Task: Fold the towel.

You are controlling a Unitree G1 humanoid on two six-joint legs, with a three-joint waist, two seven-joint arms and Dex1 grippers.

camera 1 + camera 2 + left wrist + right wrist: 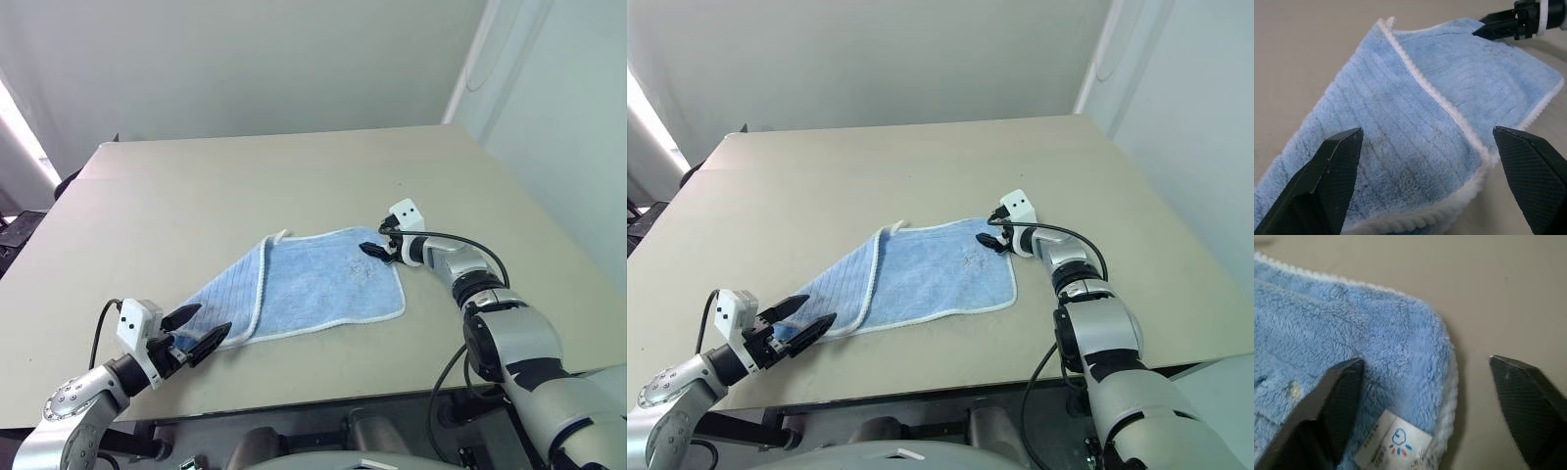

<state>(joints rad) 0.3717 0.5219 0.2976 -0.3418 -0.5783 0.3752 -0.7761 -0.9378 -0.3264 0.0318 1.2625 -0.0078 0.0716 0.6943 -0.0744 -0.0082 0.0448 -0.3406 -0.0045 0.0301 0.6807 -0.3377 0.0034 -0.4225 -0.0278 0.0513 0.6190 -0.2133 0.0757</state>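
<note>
Towel (313,286) first: our light blue ribbed cloth lies on the beige table (294,176), towards the near edge and roughly midway between our two arms. It is not flat. Its left part is doubled over, so a white stitched edge runs diagonally across the top, and the folded section tapers to a point at our near left. A small white loop sticks out at the far corner where that diagonal hem begins.

Our left gripper (196,332) sits low at that tapering point, and its fingers are spread wide. In the left wrist view one finger is over the blue pile and the other is beyond the hem, so the corner lies between them without being pinched. We judge it is placed there to catch the point of the folded layer.

Our right gripper (374,252) reaches to the far right corner, aimed down and inward. The right wrist view shows its fingers parted, one on the fleece beside the small white tag (1393,444) and the other over bare table past the edging. The hem lies between them, but we see no pinch yet.

With both corners straddled, we judge that the grasp comes next, then a lift to carry one end over the other. A shallow bite on the rounded hem could slip.
</note>
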